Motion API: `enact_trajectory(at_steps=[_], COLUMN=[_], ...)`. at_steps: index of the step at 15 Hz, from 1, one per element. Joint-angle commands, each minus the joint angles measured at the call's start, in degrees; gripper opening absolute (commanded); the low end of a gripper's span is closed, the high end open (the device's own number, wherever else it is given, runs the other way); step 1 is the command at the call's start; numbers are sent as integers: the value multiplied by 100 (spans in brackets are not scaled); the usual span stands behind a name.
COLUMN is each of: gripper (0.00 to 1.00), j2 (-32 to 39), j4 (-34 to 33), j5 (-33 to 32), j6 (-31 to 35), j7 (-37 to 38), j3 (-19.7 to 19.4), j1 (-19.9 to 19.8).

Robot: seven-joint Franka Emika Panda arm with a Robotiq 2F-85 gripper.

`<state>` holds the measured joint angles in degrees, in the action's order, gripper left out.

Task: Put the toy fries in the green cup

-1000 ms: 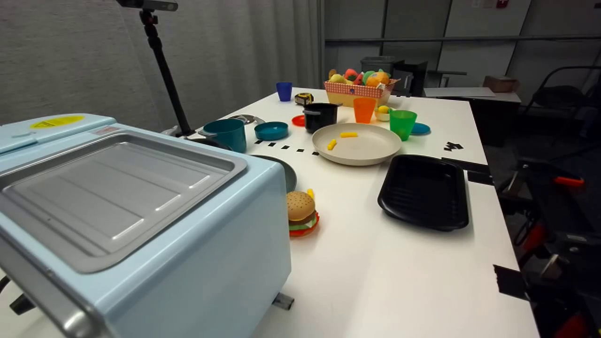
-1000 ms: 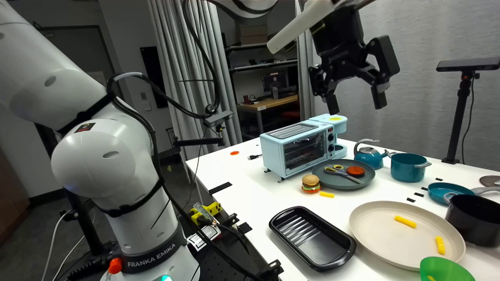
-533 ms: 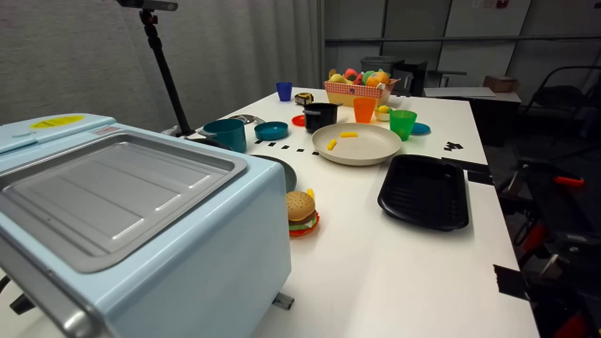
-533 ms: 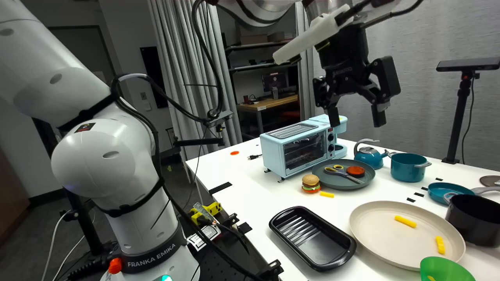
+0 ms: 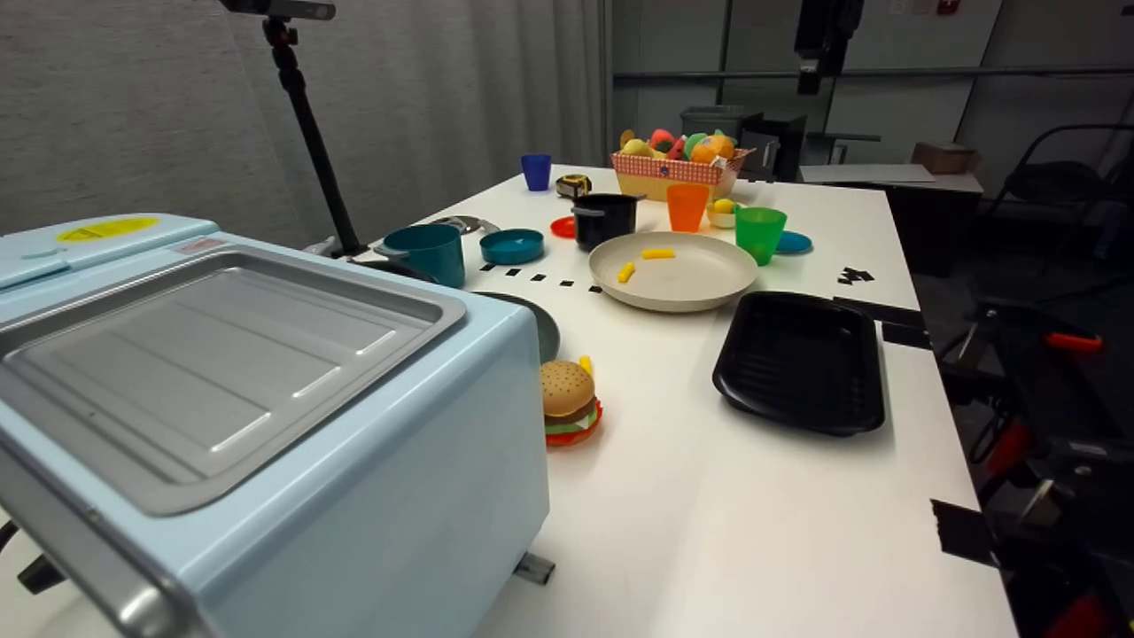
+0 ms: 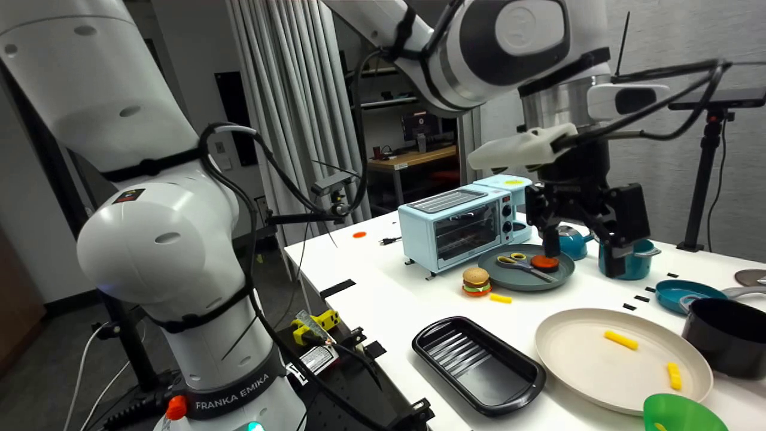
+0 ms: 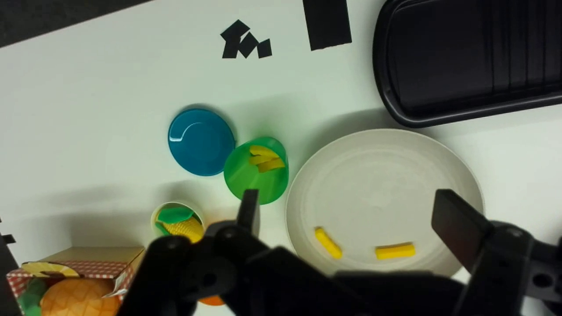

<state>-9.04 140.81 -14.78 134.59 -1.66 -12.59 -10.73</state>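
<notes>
Claw hangs spread wide and empty, presumably for a pickup. Left to right in the wrist view, the green cup already holds several fries and stands beside the plate, likely for short carries; two loose fries lie there.

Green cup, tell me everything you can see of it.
The green cup looks like bright, slightly see-through plastic: round, wider at its open rim than at its base, no handle in sight. It stands upright on the white table, beside the pale plate and a blue dish; whether it touches either is unclear. Several yellow toy fries are inside.
</notes>
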Motion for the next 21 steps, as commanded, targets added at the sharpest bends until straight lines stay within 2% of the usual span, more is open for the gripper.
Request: enact_trajectory(at_steps=[1, 2, 5, 14, 17, 21], gripper=[100, 100, 100, 100, 100, 100], j2=[804, 433, 782, 812, 1031, 1664], j4=[-678, -261, -545, -592, -607, -1016], j5=[512, 236, 420, 428, 331, 499], j6=[-142, 20, 14, 8, 239, 479], j7=[169, 114, 143, 164, 482, 832], j3=[-6, 45, 30, 27, 79, 0], j1=[-58, -56, -51, -53, -19, -67])
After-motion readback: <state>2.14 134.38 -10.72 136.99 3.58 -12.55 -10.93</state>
